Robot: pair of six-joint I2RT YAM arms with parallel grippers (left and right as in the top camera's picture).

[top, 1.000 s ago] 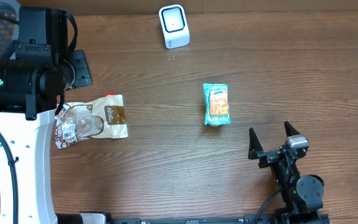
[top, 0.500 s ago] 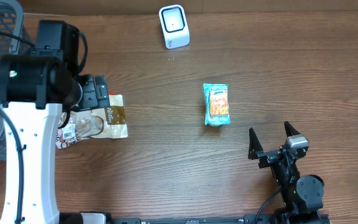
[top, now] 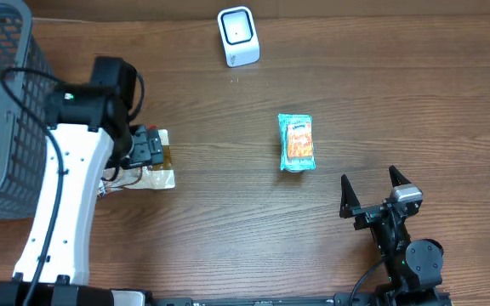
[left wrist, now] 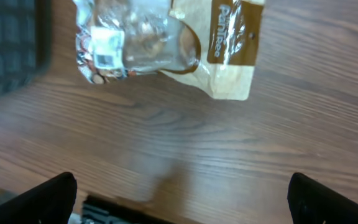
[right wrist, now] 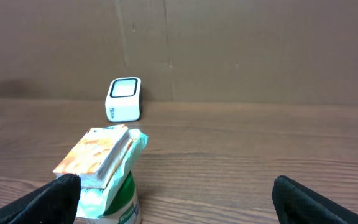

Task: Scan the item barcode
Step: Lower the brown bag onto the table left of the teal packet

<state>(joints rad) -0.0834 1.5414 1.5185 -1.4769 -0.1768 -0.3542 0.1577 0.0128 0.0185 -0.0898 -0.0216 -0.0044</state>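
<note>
A clear and brown snack bag (top: 162,170) with a white barcode label (left wrist: 105,48) lies flat at the table's left. My left gripper (top: 146,148) hovers over it, open; in the left wrist view the bag (left wrist: 173,43) lies beyond my empty left gripper (left wrist: 182,202). A teal and orange snack packet (top: 296,143) sits mid-table. The white scanner (top: 238,36) stands at the back edge. My right gripper (top: 371,192) rests open near the front right. In the right wrist view the packet (right wrist: 104,168) is just inside the left fingertip of my right gripper (right wrist: 179,199), with the scanner (right wrist: 124,98) behind.
A grey mesh basket (top: 2,102) stands at the far left, beside the left arm. A cardboard wall (right wrist: 229,43) closes off the back of the table. Bare wood lies between the two snack items and the front edge.
The left arm has swung right and forward from over the basket to above the brown bag, uncovering the basket. The bag, the packet and the right arm have not moved.
</note>
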